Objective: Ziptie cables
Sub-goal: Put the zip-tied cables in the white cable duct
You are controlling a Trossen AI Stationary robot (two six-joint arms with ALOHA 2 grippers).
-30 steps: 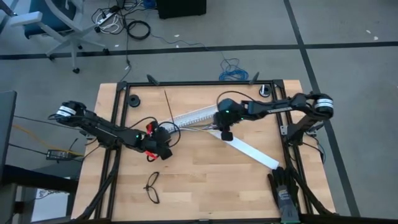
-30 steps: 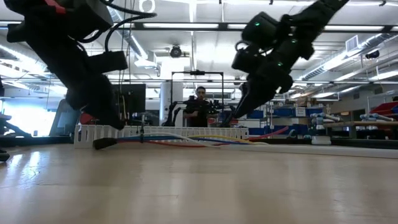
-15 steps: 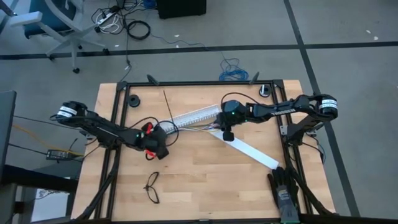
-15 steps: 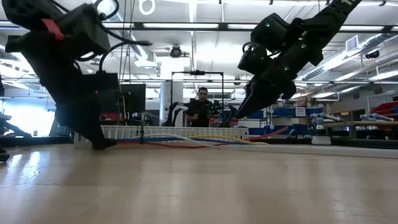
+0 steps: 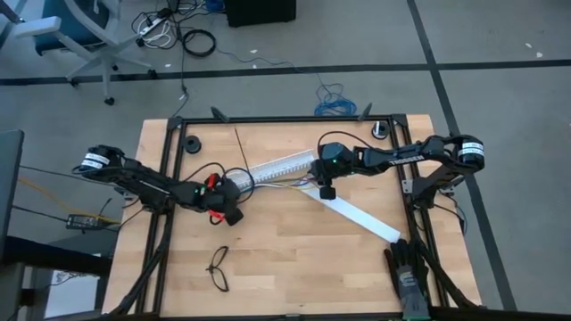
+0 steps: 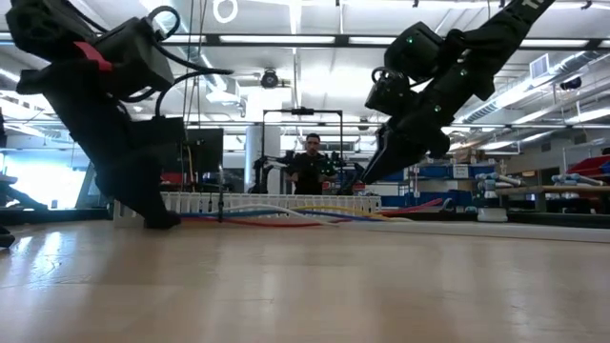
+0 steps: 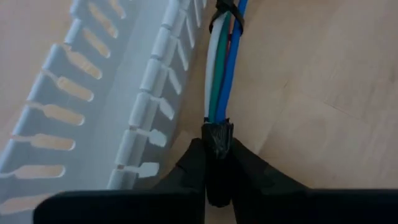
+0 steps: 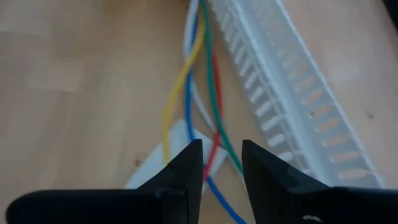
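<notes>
The cables [image 5: 278, 185] are a thin bundle of white, blue, green, yellow and red wires lying on the table beside a white slotted duct [image 5: 281, 166]. My left gripper [image 5: 229, 212] is shut on the bundle's dark end. A dark band [image 7: 227, 15] wraps the wires farther along. My right gripper [image 5: 326, 191] is open and hangs above the spread wires [image 8: 200, 81], touching nothing. The ziptie [image 5: 241, 152], a thin dark strip, is looped round the wires, its tail sticking up. My left gripper [image 7: 217, 183] pinches the cables' dark joined end [image 7: 217, 134] between its two fingers. The fingers slant down from the table's left side and lie along the bundle. In the low view that end [image 6: 162, 221] sits at the table top, and the wires run on level across the wood.
A wide flat white strip [image 5: 361, 217] slants from the duct toward the right near corner. Black glasses [image 5: 219, 267] lie near the near edge, a dark glove-like thing [image 5: 407, 272] at the right near corner. A person [image 6: 307, 164] stands in the room behind.
My left gripper has come down and closed on the cables' dark end. My right gripper has shifted slightly toward the right edge and stays open.
</notes>
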